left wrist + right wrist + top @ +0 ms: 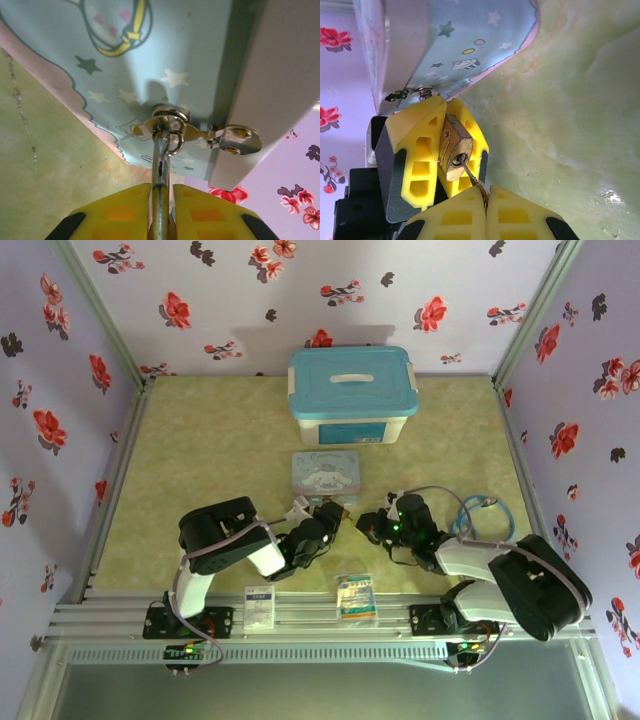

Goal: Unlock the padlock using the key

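Note:
The padlock (454, 150), a small brass block, is clamped between the yellow fingers (417, 145) of my left gripper, keyhole end facing the right wrist camera. Its silver shackle (160, 165) runs up from my left gripper (161, 192) into the ring of the latch (170, 120) on the cartoon tin (165, 45). The thin grey key (468, 172) is pinched in my right gripper (486, 195), which is shut on it, and its blade tip sits in the keyhole. In the top view the left gripper (330, 515) and right gripper (368, 528) meet just in front of the tin (325, 475).
A white box with a blue lid (352, 395) stands behind the tin. Two flat printed packets (260, 605) (355, 597) lie near the front rail. A blue cable loop (485, 515) lies to the right. Flowered walls enclose the green table (200, 450).

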Robot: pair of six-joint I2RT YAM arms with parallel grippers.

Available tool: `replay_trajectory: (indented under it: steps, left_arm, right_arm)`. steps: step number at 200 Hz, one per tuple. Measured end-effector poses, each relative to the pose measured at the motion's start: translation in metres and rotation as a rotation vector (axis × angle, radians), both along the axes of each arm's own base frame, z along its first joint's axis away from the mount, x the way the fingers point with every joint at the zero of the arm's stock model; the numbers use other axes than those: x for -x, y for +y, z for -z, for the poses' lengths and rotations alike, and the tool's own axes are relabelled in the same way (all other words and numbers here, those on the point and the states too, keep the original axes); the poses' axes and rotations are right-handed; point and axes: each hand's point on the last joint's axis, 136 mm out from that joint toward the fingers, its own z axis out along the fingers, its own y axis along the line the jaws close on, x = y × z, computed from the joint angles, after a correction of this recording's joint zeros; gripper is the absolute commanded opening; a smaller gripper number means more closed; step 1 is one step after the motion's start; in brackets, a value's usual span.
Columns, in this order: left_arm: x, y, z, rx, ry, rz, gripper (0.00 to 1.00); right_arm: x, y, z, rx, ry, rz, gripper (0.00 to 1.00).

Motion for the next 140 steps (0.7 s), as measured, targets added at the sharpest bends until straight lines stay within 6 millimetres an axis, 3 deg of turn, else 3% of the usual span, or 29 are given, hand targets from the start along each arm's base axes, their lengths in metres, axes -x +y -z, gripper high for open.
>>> replay_trajectory:
  steps: [60, 140]
  left_arm:
    - [0.003, -0.005, -0.003, 0.018, 0.001, 0.027, 0.0]
    - [-0.001, 0.001, 0.002, -0.011, 0.005, -0.004, 0.0]
  right_arm:
    - [0.002, -0.006, -0.004, 0.188, -0.095, -0.081, 0.0]
    - [0.005, 0.008, 0.003, 0.124, -0.047, -0.046, 0.0]
